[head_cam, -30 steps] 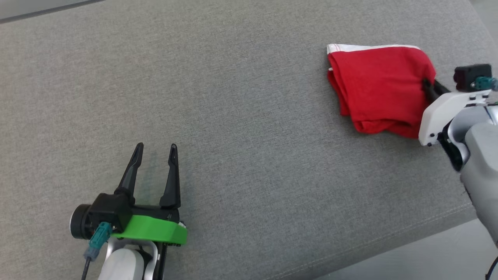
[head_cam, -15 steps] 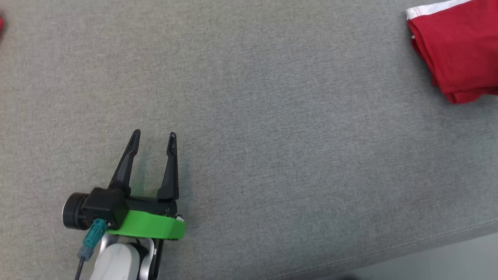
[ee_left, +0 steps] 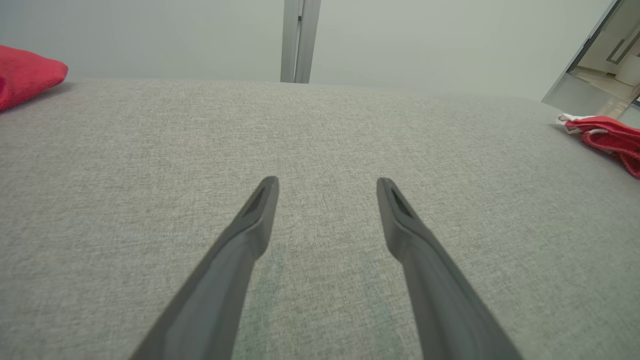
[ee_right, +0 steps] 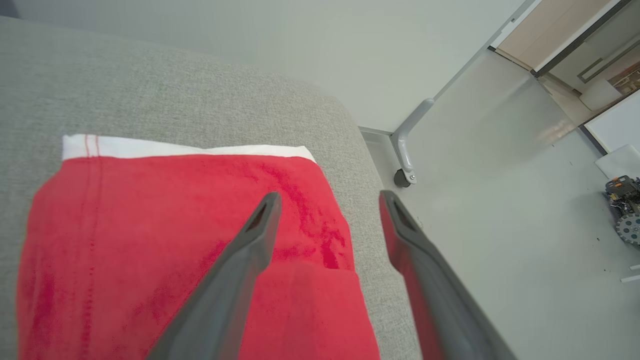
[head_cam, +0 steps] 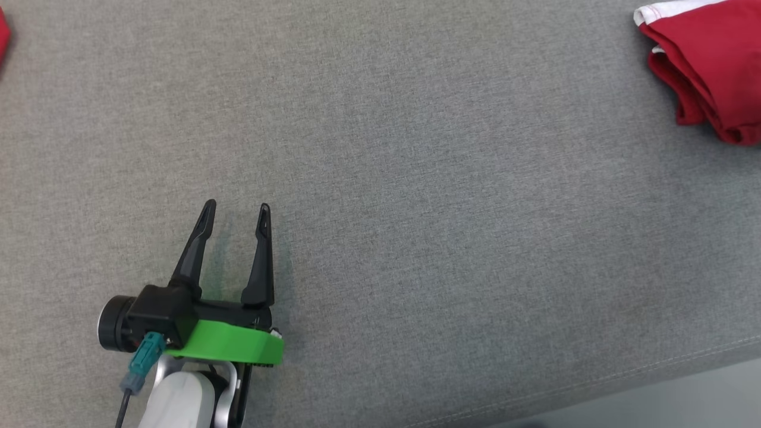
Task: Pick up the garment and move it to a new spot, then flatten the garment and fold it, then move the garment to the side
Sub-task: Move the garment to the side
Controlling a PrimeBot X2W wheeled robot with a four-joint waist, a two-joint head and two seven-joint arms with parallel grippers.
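The folded red garment (head_cam: 707,65) with a white band along its far edge lies at the upper right of the grey cushion (head_cam: 416,178). In the right wrist view the garment (ee_right: 175,240) lies flat under my right gripper (ee_right: 330,197), which is open and hovers over its right edge, close to the cushion's end. Nothing is between its fingers. My left gripper (head_cam: 236,208) rests open at the lower left, far from the garment, low over bare fabric. The left wrist view shows that gripper (ee_left: 327,182) with the garment (ee_left: 607,137) far off at the right.
A second red cloth (ee_left: 25,75) lies at the cushion's far left, a sliver of it (head_cam: 2,35) at the head view's edge. The cushion's front seam (head_cam: 594,380) runs along the lower right. Beyond the cushion's right end are pale floor (ee_right: 500,225) and a caster wheel (ee_right: 402,177).
The head camera has swung left, so the garment slid to the upper right edge and the right arm left the picture. The garment's near edge looks more bunched. The left gripper kept its place.
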